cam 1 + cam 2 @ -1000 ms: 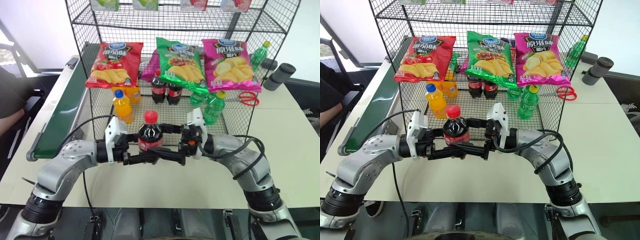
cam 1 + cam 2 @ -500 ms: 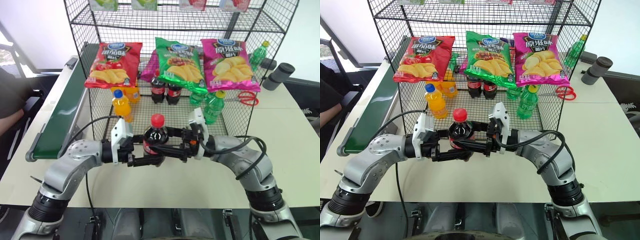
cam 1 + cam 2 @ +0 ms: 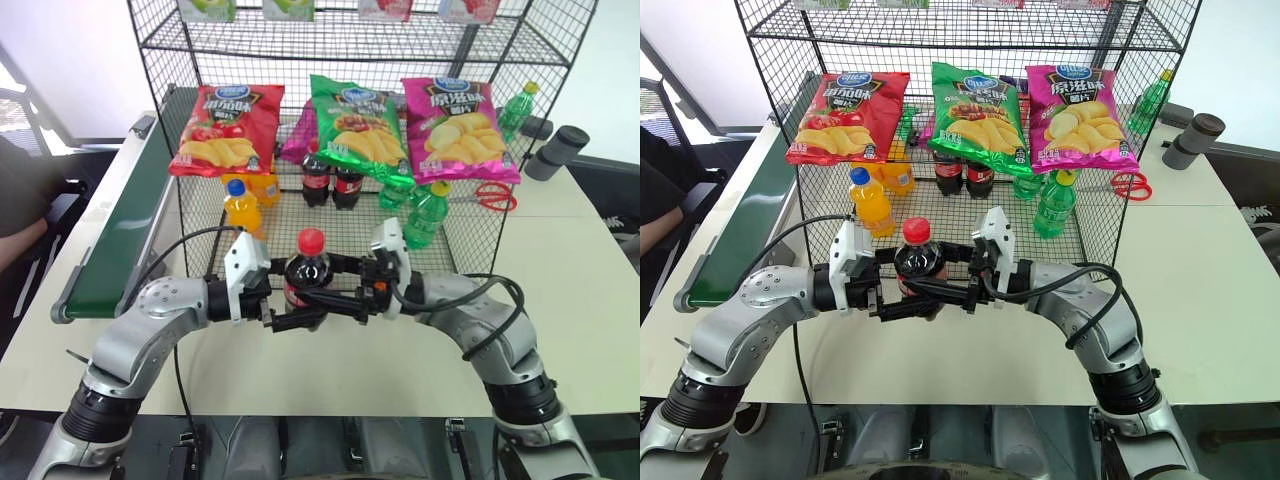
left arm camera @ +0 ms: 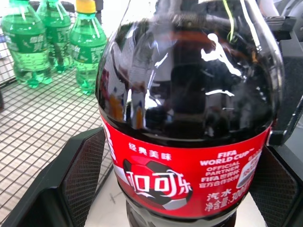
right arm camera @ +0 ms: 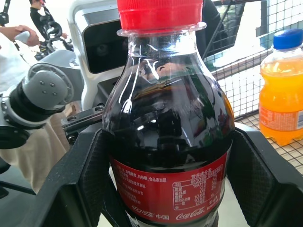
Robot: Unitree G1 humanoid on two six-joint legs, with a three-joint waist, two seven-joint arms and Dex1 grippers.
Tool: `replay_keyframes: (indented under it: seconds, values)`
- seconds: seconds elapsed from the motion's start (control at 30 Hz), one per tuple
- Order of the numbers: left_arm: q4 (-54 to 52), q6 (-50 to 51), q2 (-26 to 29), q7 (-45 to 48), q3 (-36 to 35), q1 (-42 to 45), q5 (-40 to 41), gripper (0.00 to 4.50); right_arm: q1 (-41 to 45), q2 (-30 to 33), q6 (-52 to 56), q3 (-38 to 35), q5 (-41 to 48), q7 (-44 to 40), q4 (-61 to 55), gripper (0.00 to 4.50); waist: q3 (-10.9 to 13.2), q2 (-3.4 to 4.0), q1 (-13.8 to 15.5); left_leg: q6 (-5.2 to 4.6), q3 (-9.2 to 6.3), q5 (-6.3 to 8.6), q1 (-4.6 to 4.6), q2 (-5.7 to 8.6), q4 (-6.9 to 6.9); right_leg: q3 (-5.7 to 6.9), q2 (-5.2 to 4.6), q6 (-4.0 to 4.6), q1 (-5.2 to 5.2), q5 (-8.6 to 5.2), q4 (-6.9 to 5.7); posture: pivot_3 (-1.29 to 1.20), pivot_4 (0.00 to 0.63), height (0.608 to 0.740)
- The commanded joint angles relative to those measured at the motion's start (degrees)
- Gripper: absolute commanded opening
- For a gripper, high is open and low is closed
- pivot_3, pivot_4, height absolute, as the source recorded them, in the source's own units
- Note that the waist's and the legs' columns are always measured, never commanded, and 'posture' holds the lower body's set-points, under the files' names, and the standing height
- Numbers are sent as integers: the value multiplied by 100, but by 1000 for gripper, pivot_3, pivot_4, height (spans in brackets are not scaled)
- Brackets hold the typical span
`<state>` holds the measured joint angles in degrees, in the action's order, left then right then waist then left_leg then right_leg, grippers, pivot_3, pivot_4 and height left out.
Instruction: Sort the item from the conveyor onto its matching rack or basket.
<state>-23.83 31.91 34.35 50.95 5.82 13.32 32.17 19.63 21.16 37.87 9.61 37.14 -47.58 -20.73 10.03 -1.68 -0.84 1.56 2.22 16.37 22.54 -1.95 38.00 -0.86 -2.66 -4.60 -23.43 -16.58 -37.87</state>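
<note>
Both grippers meet at the cola bottle, which stands upright in the air above the table, just in front of the rack. Right gripper is clamped on the bottle: its wrist view shows the black fingers pressed against both sides of the red label. Left gripper has its jaws spread wide, and its wrist view shows a gap between each pad and the bottle (so the right one alone carries it).

Largest first among the rest: the rack holds three chip bags hanging on its front, red, green and pink, each with Chinese lettering too small to read here. Beside the rack on the robot's left runs the conveyor. Inside the rack stand two cola bottles, green bottles with yellow caps and an orange bottle with a blue cap.

On the held bottle's label the left wrist view reads "FIFA WORLD CUP", "OFFICIAL PARTNER" and white Chinese characters; the right wrist view reads "Coca-Cola" along the bottom.
</note>
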Motion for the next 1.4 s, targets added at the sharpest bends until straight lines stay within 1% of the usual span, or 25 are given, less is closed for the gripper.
replay_keyframes:
  seconds: [0.03, 0.13, 0.33, 0.47, 0.63, 0.73, 0.9, 1.17, 1.23, 1.27, 1.3, 1.4]
  values:
    - [-17, -228, 216, -201, -366, -219, -291, 4405, 129, -133, -416, -166, -70, 56, -59, 2931, 0, 0, -20, 0, 0, 0, -1, -1, 0, 0, 0, 0, 0, 0, 0, 0, 150, 734]
    - [-2, -617, 349, -360, -634, -564, -584, 4405, 223, -236, -762, -361, -340, 327, 177, 2931, 0, 1, -25, 0, 0, 0, -2, -2, 0, -2, 1, 0, -2, 0, -4, 0, 150, 734]
    - [-24, -1086, 315, -650, -1172, -1290, -813, 4405, 541, -441, -1880, -424, -1533, 1136, 1230, 2931, 1, 1, -9, 0, 2, 0, -3, 0, 0, -2, -6, 1, -1, 0, -4, 0, 150, 734]
    - [-38, -1199, 209, -781, -1186, -1404, -871, 4405, 627, -734, -2574, -377, -2036, 1463, 1930, 2931, 1, 2, 3, 1, 3, 0, 0, 0, 0, -1, -9, 1, -2, -1, -3, 0, 150, 734]
    - [-83, -1232, 58, -871, -1088, -1386, -885, 4405, 816, -1240, -3589, -409, -2580, 1965, 3158, 2931, 2, 4, -44, 1, 7, 0, -4, -1, 0, -4, -9, 1, -3, 0, -9, 0, 150, 734]
    - [-68, -1229, 18, -878, -1080, -1353, -885, 4405, 961, -1421, -4043, -457, -2770, 2154, 3774, 2931, 3, 5, -35, 2, 7, -1, -6, -2, 0, -5, -7, 1, -4, 0, -13, 0, 150, 734]
    - [-71, -1213, -11, -890, -1052, -1305, -893, 4405, 1193, -1685, -4561, -602, -2823, 2383, 4546, 2931, 3, 6, -36, 2, 8, -1, -5, -2, -1, -5, -9, 1, -4, 0, -13, 0, 150, 734]
    - [-56, -1199, -31, -873, -1028, -1240, -892, 4405, 1328, -1804, -4863, -674, -2820, 2296, 5009, 2931, 4, 7, -41, 2, 8, -1, -5, -3, -1, -5, -12, 1, -5, 0, -14, 0, 150, 734]
    - [-49, -1202, -31, -865, -1025, -1229, -891, 4500, 1324, -1797, -4882, -689, -2807, 2274, 5022, 3958, 4, 8, -42, 2, 8, -1, -5, -3, -1, -5, -13, 1, -5, 0, -15, 0, 150, 734]
    - [-46, -1202, -31, -864, -1023, -1223, -893, 4500, 1314, -1788, -4887, -696, -2798, 2255, 5002, 4344, 5, 8, -42, 2, 8, 0, -5, -3, -1, -5, -13, 1, -5, 0, -15, 0, 150, 734]
    - [-43, -1203, -32, -865, -1016, -1215, -897, 4500, 1285, -1758, -4883, -685, -2798, 2206, 4930, 4429, 5, 8, -41, 2, 8, 0, -6, -3, -1, -5, -14, 1, -4, 0, -15, 0, 150, 734]
    - [-33, -1210, -36, -876, -1005, -1196, -896, 4500, 1196, -1664, -4831, -648, -2796, 2028, 4709, 4429, 5, 8, -40, 2, 8, -1, -7, -3, -1, -5, -14, 1, -3, 0, -15, 0, 150, 734]
